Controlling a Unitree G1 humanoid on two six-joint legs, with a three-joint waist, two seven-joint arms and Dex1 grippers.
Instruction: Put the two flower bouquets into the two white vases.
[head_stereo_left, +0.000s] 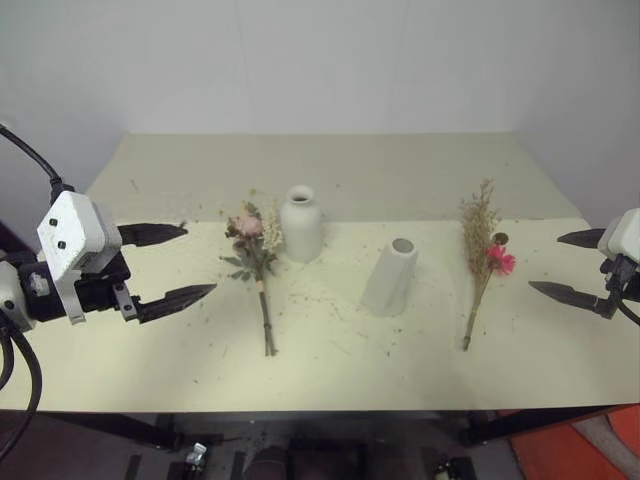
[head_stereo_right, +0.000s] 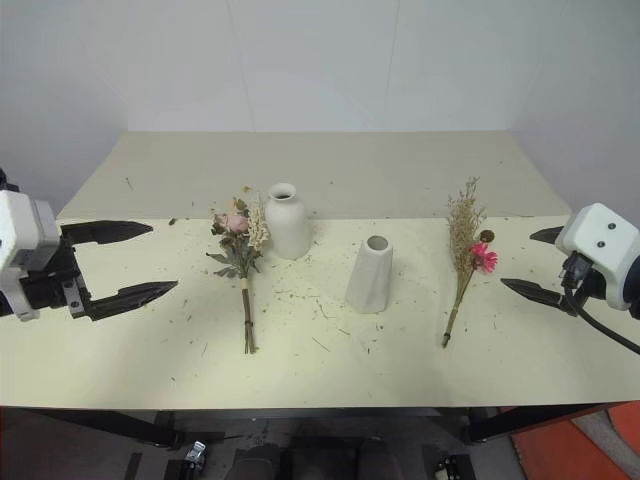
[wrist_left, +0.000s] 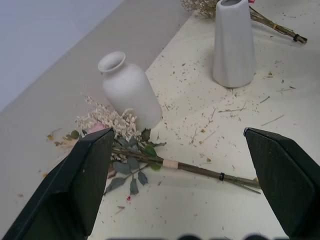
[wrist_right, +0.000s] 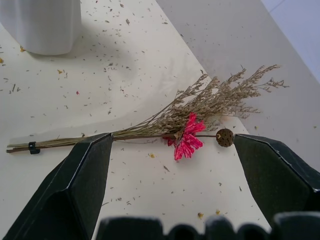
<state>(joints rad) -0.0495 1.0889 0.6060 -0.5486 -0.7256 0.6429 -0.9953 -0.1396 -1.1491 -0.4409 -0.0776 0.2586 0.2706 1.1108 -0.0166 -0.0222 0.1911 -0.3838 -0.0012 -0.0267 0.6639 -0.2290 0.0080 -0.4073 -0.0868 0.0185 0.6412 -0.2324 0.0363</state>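
both bouquets lie flat on the cream table, their stems running roughly front to back, flower heads toward the wall and cut ends toward the robot. the rose bouquet lies just left of the bottle-shaped vase, its cream sprigs almost against the vase's side; it is inward of the left gripper, which is the nearer one to it. the grass bouquet with the bright pink flower lies right of the tapered vase, between that vase and the right gripper, so the right arm is the nearer one there. both vases stand upright and empty in the middle of the table, the tapered one nearer the robot.

each gripper hangs above the table at its own outer edge, pointing inward and a little down, fingers spread wide with nothing between them. in the left wrist view the rose stems run crosswise between the black fingers; in the right wrist view the grass stems do the same. judging from this, each hand's closing line runs roughly along its stem, so each needs to travel inward and down and also turn about a quarter turn before closing
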